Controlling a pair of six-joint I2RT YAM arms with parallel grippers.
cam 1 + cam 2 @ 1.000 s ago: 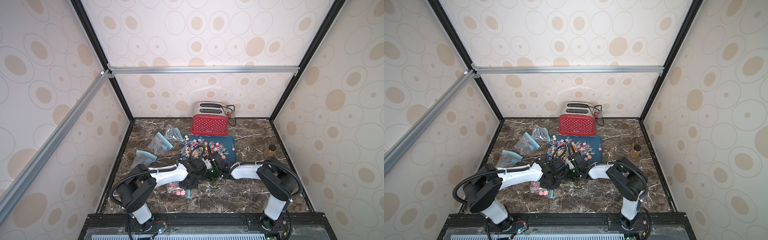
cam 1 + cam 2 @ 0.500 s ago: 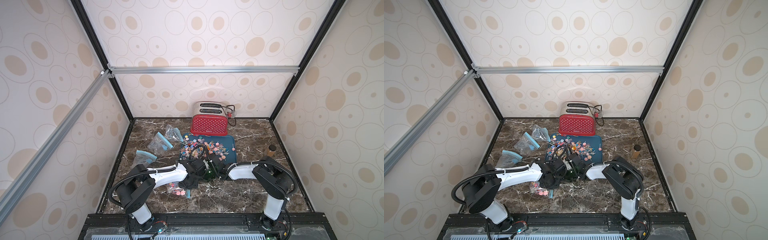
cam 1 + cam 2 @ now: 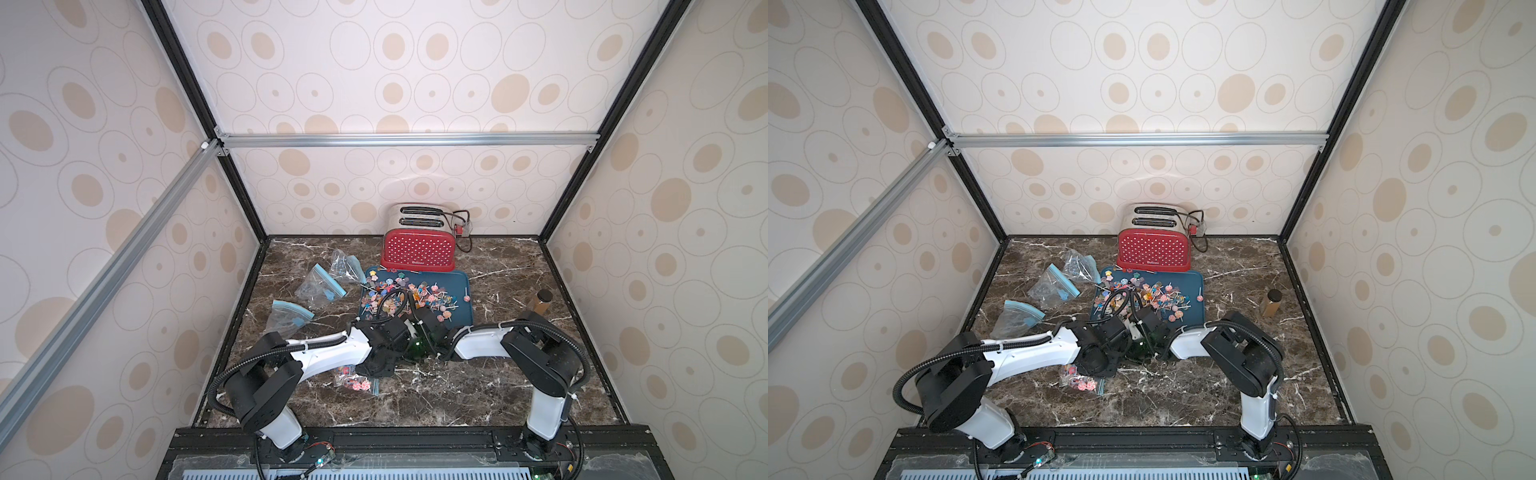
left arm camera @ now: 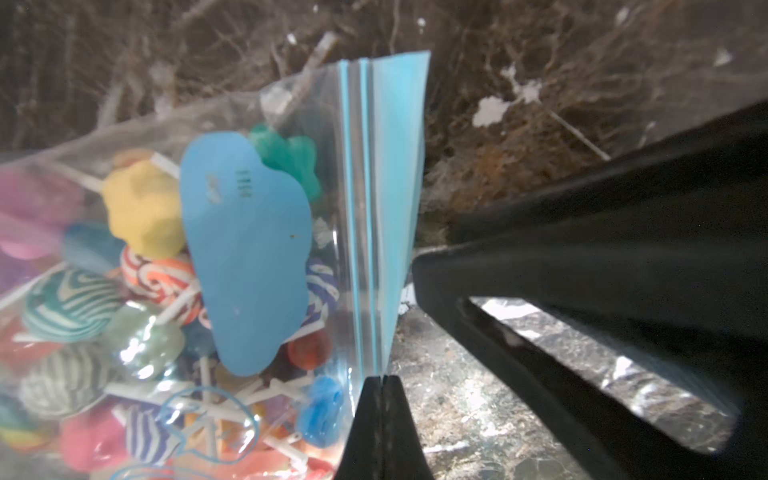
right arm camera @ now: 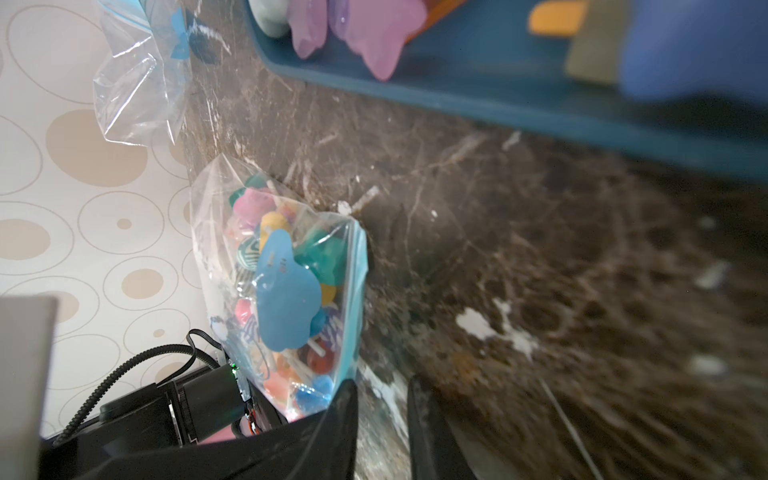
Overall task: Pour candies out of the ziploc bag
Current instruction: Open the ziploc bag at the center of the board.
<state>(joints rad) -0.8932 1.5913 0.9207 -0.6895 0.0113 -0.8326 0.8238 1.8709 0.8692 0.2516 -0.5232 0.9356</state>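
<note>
Tightly gripping ziploc bag (image 5: pixel 282 291) of candies (image 4: pixel 141 203) at blue seal (image 4: pixel 365 208) with left tool (image 4: pixel 380 380), on bench (image 5: pixel 540 249); holding right tool (image 5: pixel 382 386) parted beside seal.

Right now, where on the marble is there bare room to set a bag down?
Bare: the front strip right of the full bag, and the back right between toaster and brown jar. Crowded: tray, empty bags.
</note>
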